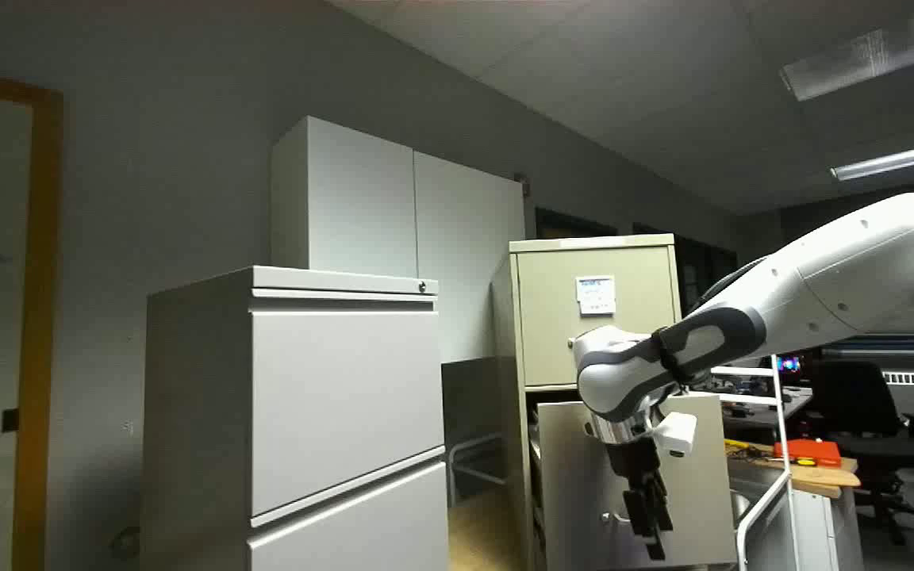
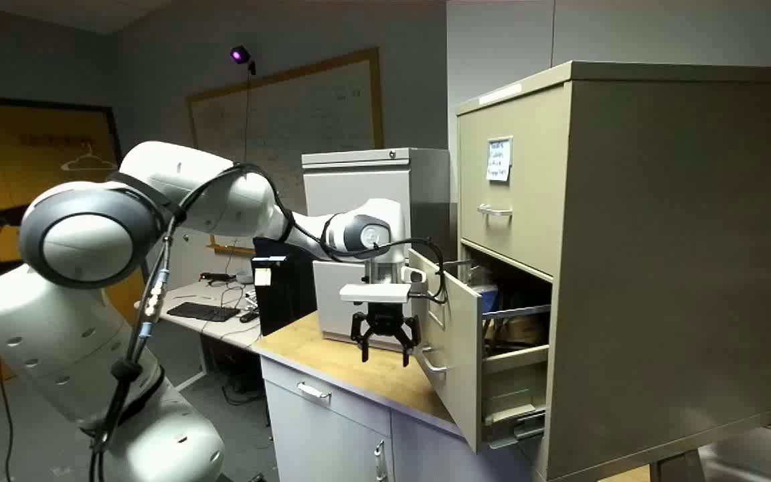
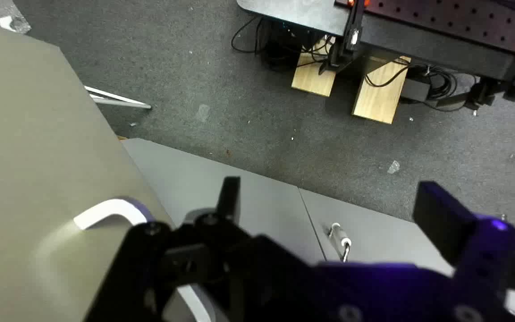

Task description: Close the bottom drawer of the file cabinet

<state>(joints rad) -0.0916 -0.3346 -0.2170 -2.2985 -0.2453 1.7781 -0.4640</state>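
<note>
Pointing down near the front edge of the counter (image 2: 332, 361) — fingers (image 2: 365, 351) spread apart — the claw (image 2: 385, 359) is hanging just before the bottom drawer (image 2: 460, 348), which is jutting out of the file cabinet (image 2: 680, 268) by that edge. Whether claw and drawer are touching, the views are not showing.

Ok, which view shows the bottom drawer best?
An exterior view shows the bottom drawer best: front, side and some of its inside. In an exterior view, the end effector blocks part of its front. The wrist view shows only part of its front, with the handle.
</note>
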